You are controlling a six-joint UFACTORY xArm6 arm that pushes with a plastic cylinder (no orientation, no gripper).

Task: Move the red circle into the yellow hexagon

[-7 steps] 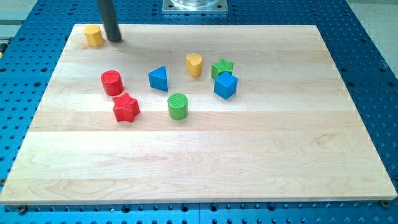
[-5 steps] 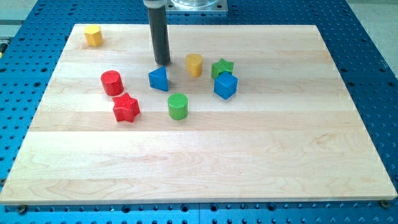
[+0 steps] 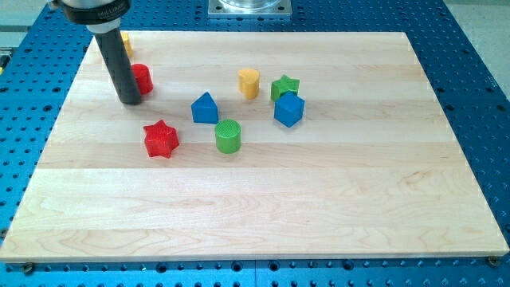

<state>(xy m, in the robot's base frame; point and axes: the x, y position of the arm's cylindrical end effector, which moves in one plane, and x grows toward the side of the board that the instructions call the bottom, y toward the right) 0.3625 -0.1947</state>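
Observation:
The red circle [image 3: 143, 78] stands near the board's top left, partly hidden by my rod. My tip [image 3: 129, 101] rests on the board just below and left of it, touching or nearly touching it. The yellow hexagon [image 3: 125, 40] is at the top left corner, mostly hidden behind the rod, a short way above the red circle.
A red star [image 3: 161, 139], a blue triangle [image 3: 205, 108], a green cylinder [image 3: 228, 135], a yellow heart-like block [image 3: 249, 82], a green star [image 3: 284, 86] and a blue cube [image 3: 288, 109] lie in the board's [image 3: 279, 199] middle.
My tip swung from beside the yellow hexagon to above the blue triangle, then to the lower left of the red circle. The red circle has moved up toward the yellow hexagon.

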